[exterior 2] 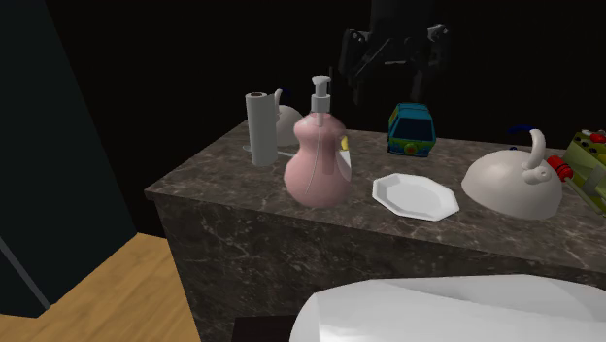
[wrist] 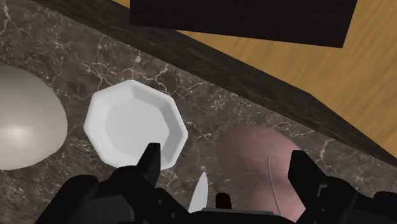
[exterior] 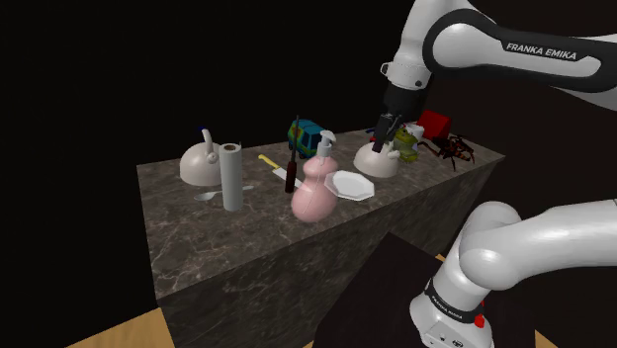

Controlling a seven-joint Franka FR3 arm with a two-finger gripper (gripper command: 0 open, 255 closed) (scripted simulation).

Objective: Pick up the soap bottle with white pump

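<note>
The soap bottle (exterior: 314,195) has a smooth pink gourd-shaped body and a white pump. It stands upright with its long axis vertical, near the front edge of the dark veined stone counter (exterior: 227,237), just beside a glossy white eight-sided plate (exterior: 349,186). The black gripper (wrist: 225,162) hangs above, fingers wide apart, holding nothing

One dark marble counter (exterior: 247,242) carries one pink soap bottle (exterior: 314,193) with a white pump, one white plate (exterior: 351,185), two white domed kettles (exterior: 201,164) (exterior: 374,161), one grey paper roll (exterior: 231,176) and one blue-and-green toy van (exterior 2: 412,131). The clutter (exterior: 440,143) of small red, green and dark items is too tangled to count.
</note>
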